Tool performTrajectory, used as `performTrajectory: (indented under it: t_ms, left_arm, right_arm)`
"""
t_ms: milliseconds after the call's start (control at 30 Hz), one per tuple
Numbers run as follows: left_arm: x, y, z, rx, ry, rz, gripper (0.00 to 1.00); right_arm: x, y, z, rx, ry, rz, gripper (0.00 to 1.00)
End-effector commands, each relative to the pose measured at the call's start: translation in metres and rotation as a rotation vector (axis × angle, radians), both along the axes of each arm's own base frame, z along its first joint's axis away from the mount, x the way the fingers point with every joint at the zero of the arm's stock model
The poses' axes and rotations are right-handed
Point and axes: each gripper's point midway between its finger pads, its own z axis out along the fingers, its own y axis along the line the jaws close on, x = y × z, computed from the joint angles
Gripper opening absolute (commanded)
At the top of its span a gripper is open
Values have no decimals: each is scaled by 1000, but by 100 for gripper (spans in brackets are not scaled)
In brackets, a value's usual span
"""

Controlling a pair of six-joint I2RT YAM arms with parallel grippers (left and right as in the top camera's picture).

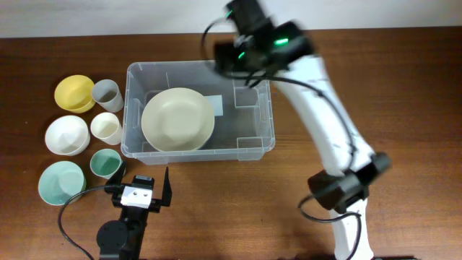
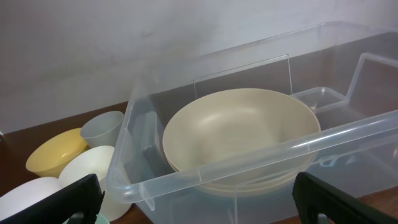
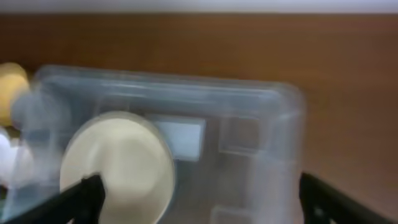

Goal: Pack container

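Note:
The clear plastic container stands mid-table with a large cream bowl lying in its left half. It also shows in the left wrist view and, blurred, in the right wrist view. My left gripper is open and empty, just in front of the container's near wall. My right gripper is open and empty, raised above the container's far right rim. The cream bowl shows in the left wrist view and the right wrist view.
Left of the container stand a yellow bowl, a grey cup, a white bowl, a cream cup, a teal cup and a teal bowl. The right arm spans the table's right side.

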Motion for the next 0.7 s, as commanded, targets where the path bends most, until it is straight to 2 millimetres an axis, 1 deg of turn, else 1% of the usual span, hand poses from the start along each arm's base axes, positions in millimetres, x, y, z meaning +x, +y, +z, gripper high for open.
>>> performTrajectory:
  t_ms: [0,33,67,100,167,233,300,333,367,467,500,533,567,667]
  left_arm:
    - [0,1,-2,5,3,1,100]
    - [0,1,-2,5,3,1,100]
    - [0,1,-2,5,3,1,100]
    - [0,1,-2,5,3,1,100]
    - [0,1,-2,5,3,1,100]
    - [0,1,-2,5,3,1,100]
    - [0,1,-2,4,3,1,100]
    - [0,1,-2,5,3,1,100]
    - [0,1,-2,4,3,1,100]
    - [0,1,-2,5,3,1,100]
    - [0,1,-2,5,3,1,100]
    - [0,1,-2,5,3,1,100]
    - [0,1,-2,5,3,1,100]
    - [0,1,-2,5,3,1,100]
  right_arm:
    - [-8,-91,85,-15,-192,-191,99]
    - [-19,-129,98,-13,-199,-267,99]
    - [-26,-152,102,-10,-193,-323,99]
    - [-32,-184,107,-7,-194,-385,99]
    - [-32,-207,108,21,-186,-385,99]
    - [-30,-224,104,59,-162,-404,99]
    - [-27,-245,90,70,-108,-439,99]
    - [-26,-256,80,59,-74,-461,99]
    - [-24,-270,63,36,-15,-490,99]
    - [-27,-296,12,-9,161,-544,99]
    - [-29,-302,-2,-11,212,-556,99]
    - [-34,-309,-24,-16,292,-574,99]
    - [-38,-315,-39,-19,349,-587,99]
    - [-51,-331,-79,-25,485,-625,99]
